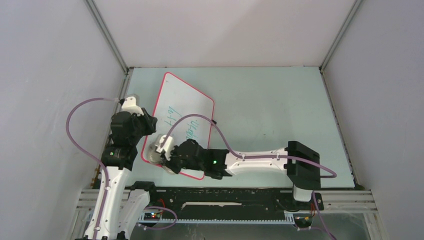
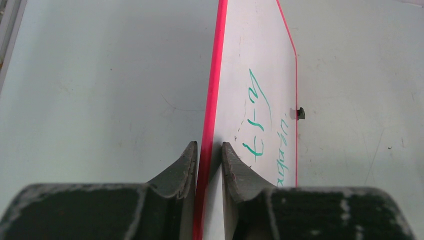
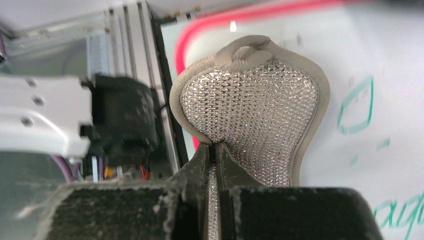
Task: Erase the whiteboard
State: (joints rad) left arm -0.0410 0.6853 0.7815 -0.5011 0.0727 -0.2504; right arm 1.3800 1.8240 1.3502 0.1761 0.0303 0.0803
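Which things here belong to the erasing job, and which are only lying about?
For the job: whiteboard; green writing; cloth pad; left tool, clamped on the board's edge; right tool, gripping the pad.

Only there: table; cables; frame.

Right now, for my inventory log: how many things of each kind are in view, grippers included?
whiteboard: 1
cloth pad: 1
grippers: 2, the left gripper and the right gripper
total: 4
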